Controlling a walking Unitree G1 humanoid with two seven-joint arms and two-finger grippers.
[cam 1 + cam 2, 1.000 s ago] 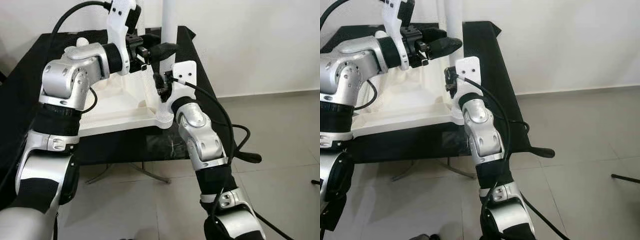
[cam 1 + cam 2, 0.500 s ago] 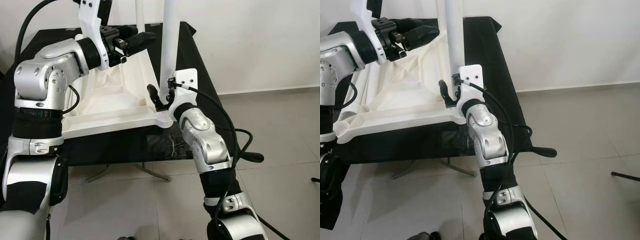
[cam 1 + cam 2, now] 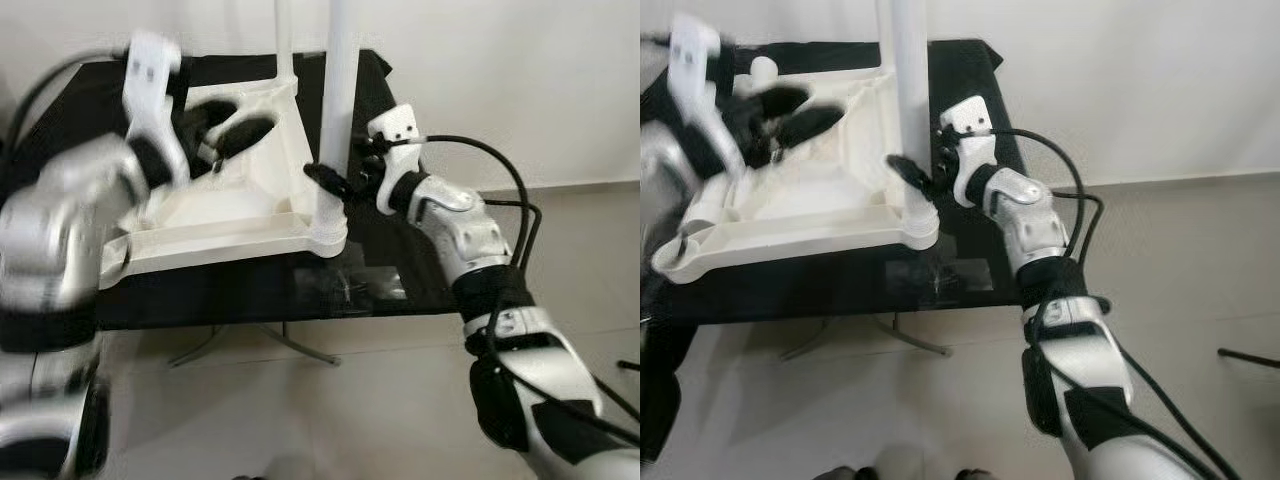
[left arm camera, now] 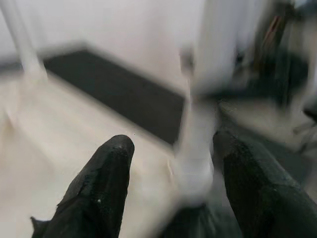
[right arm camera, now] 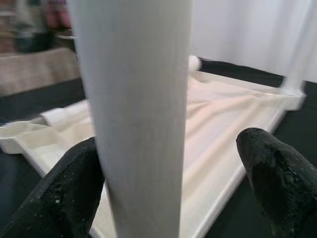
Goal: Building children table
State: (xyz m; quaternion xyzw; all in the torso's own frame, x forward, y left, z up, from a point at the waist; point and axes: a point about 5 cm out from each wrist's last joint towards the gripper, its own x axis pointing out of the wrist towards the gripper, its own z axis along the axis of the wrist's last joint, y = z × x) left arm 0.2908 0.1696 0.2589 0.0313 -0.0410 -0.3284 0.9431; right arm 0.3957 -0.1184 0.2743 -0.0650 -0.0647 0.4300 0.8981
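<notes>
A white children's table top (image 3: 220,238) lies upside down on a black table (image 3: 250,292). A white leg (image 3: 337,110) stands upright in its near right corner, and a second leg (image 3: 284,40) stands at the far corner. My right gripper (image 3: 345,178) is open around the near leg low down. In the right wrist view the leg (image 5: 138,99) fills the gap, one finger (image 5: 59,198) against it and the other finger (image 5: 280,183) apart. My left gripper (image 3: 240,120) is blurred over the table top, open with nothing in it, and the near leg (image 4: 208,74) shows beyond its fingertips (image 4: 106,173).
The black table stands against a white wall, with metal feet (image 3: 260,345) under it. Grey floor tiles (image 3: 380,400) lie in front and to the right. My right arm's black cable (image 3: 500,170) loops beside the table's right edge.
My left arm has swung down and left from the near leg to above the table top and is still moving. My right arm's elbow has swung out to the right, its gripper staying at the near leg.
</notes>
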